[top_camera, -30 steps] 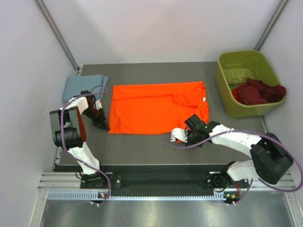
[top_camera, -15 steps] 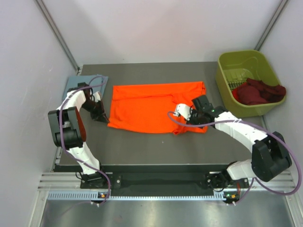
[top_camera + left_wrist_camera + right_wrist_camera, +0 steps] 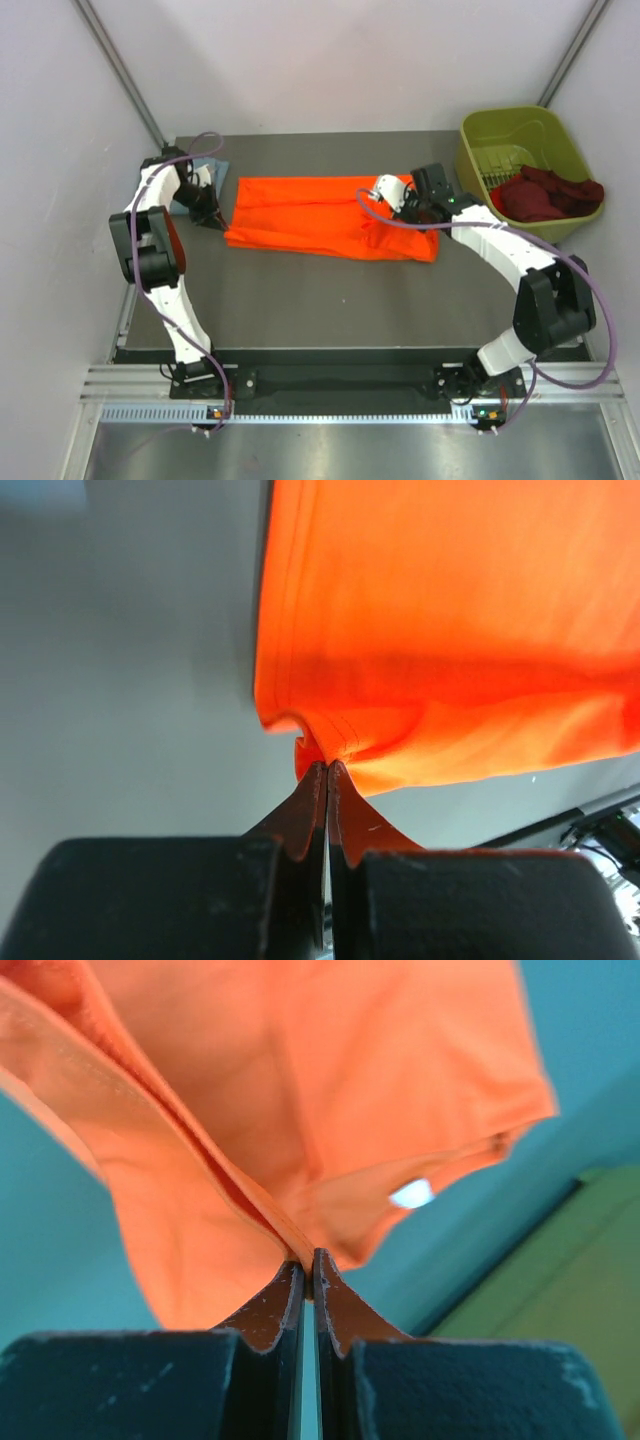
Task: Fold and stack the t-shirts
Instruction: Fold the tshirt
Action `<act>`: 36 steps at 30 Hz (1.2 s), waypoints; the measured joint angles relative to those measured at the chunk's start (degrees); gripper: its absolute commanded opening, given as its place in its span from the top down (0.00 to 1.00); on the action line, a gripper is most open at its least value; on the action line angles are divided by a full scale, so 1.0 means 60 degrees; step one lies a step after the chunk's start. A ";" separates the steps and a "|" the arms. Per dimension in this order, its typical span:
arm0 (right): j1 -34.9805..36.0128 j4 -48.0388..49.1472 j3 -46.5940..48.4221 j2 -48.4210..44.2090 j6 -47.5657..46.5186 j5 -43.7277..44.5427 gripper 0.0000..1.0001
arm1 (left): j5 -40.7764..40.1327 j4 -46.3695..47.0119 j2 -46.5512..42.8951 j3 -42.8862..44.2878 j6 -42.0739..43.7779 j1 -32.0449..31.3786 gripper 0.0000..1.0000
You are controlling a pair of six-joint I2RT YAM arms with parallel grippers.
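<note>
The orange t-shirt [image 3: 310, 215] lies across the middle of the table, its near part lifted and doubled toward the back. My left gripper [image 3: 216, 221] is shut on the shirt's near-left corner; the left wrist view shows the cloth [image 3: 450, 630] pinched at the tips of that gripper [image 3: 327, 766]. My right gripper [image 3: 399, 201] is shut on a fold of the shirt's right side, with the cloth [image 3: 300, 1080] clamped at its tips [image 3: 308, 1258]. A grey-blue t-shirt [image 3: 207, 168] lies at the far left, mostly hidden behind the left arm. A maroon t-shirt [image 3: 545, 193] is bunched in the bin.
The olive-green bin [image 3: 510, 120] stands at the table's far right, close to the right arm; it shows as a green blur [image 3: 570, 1300] in the right wrist view. White walls close in the table on the left, back and right.
The left gripper has shut on the shirt's corner. Both grippers have moved toward the back, carrying the orange shirt's near edge over itself, so the shirt looks narrower front to back.
</note>
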 measured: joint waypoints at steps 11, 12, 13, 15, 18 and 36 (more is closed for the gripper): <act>-0.0696 0.0637 0.2441 0.2011 0.0277 0.0350 1.00 | 0.0007 -0.0127 0.1687 0.2419 0.0222 -0.0459 1.00; -0.0714 0.0652 0.2590 0.2193 0.0277 0.0364 1.00 | 0.0007 -0.0120 0.1869 0.2718 0.0229 -0.0525 1.00; -0.0725 0.0678 0.2765 0.2415 0.0280 0.0379 1.00 | 0.0004 -0.0076 0.2007 0.2940 0.0233 -0.0579 1.00; -0.0732 0.0699 0.3005 0.2743 0.0291 0.0419 1.00 | 0.0004 0.0000 0.2233 0.3304 0.0233 -0.0674 1.00; -0.0732 0.0692 0.3308 0.3242 0.0350 0.0437 1.00 | -0.0007 0.0117 0.2503 0.3723 0.0146 -0.0761 1.00; -0.0739 0.0809 0.4419 0.4364 0.0528 0.0758 1.00 | -0.0652 0.0426 0.3005 0.4437 -0.0244 -0.0761 1.00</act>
